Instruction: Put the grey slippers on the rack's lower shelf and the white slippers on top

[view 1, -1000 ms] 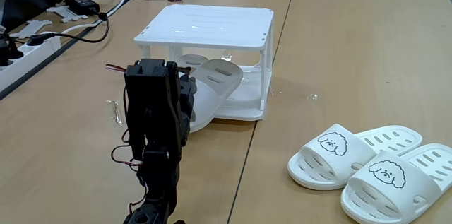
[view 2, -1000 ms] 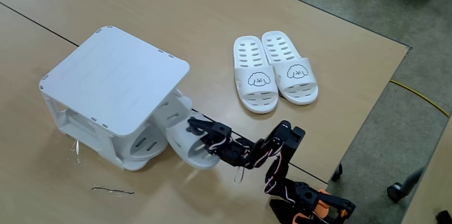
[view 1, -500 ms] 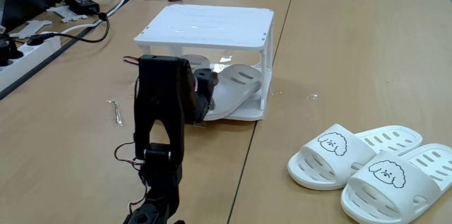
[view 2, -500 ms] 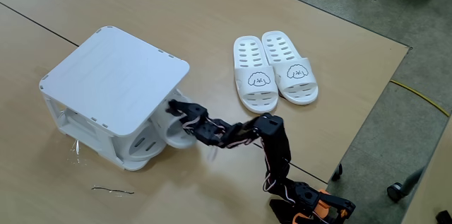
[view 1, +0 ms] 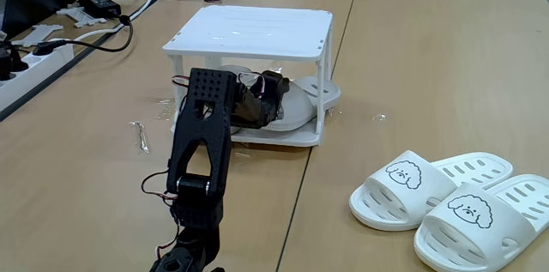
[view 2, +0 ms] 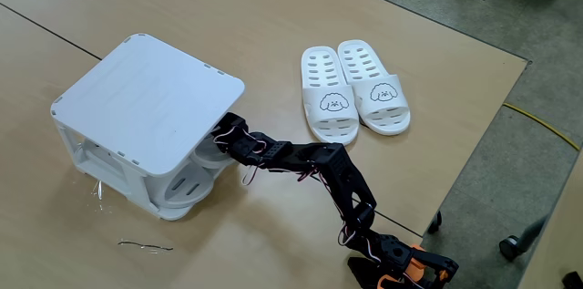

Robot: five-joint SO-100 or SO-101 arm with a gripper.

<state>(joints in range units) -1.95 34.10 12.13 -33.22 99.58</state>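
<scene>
Your arm is stretched out to the rack (view 1: 257, 25), and your gripper (view 1: 273, 92) sits at the rack's open front, under the flat top. You're there with a grey slipper (view 1: 296, 105) lying on the lower shelf (view 1: 292, 137); its far end pokes out past the rack's right corner post in that fixed view. Whether your closed fingers are pinching the slipper or not, I cannot tell, since the arm and the rack's top hide them. In the other fixed view your gripper (view 2: 221, 134) is tucked under the rack's (view 2: 146, 98) top edge, with grey soles (view 2: 187, 180) showing on the bottom tray beside it. A second grey slipper (view 1: 233, 75) appears behind the arm, deeper inside the rack. The white slippers (view 1: 455, 199) lie as a pair on the table (view 1: 429, 66), well apart from the rack, side by side and touching, dog faces up; in the other fixed view they (view 2: 353, 93) lie beyond the rack's far corner. A thin bent wire (view 1: 141, 136) lies on the table near the rack's front-left side.
</scene>
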